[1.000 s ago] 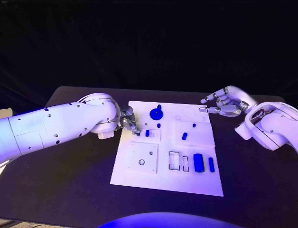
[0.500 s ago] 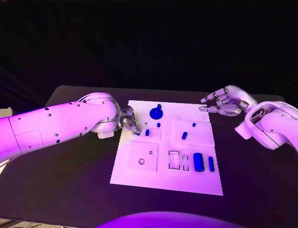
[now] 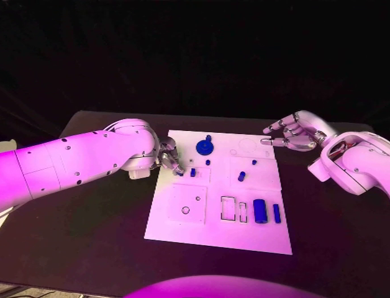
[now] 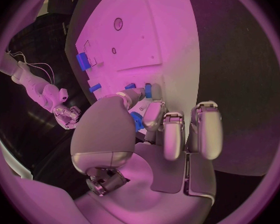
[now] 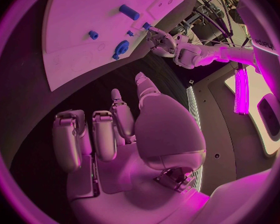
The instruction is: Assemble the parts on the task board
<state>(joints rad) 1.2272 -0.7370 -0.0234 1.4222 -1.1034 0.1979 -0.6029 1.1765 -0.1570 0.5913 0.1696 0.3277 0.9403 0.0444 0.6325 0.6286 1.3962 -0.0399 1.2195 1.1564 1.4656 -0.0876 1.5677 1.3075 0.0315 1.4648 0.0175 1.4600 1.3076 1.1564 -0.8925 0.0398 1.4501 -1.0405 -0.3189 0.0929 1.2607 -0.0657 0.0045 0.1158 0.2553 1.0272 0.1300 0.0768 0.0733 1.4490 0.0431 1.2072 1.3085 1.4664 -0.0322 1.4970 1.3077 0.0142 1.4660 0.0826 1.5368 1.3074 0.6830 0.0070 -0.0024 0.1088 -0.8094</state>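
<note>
The white task board (image 3: 215, 233) lies mid-table. My left hand (image 3: 169, 158) hovers at its left edge, fingertips pointing down beside a small blue peg (image 3: 192, 173); the left wrist view shows that peg (image 4: 147, 90) between the thumb and fingers (image 4: 154, 112). A blue disc with a knob (image 3: 204, 148) sits near the far edge. Another peg (image 3: 241, 177) stands mid-board, and a blue cylinder (image 3: 260, 212) and a bar (image 3: 276, 214) lie lower right. My right hand (image 3: 294, 134) hangs off the far right corner, fingers apart and empty.
Two empty rectangular slots (image 3: 228, 208) and a square plate with a round hole (image 3: 185, 211) occupy the board's near half. Black table (image 3: 87, 248) surrounds the board. The right wrist view shows the board (image 5: 71, 59), the disc (image 5: 121, 48) and my left hand (image 5: 162, 41) across it.
</note>
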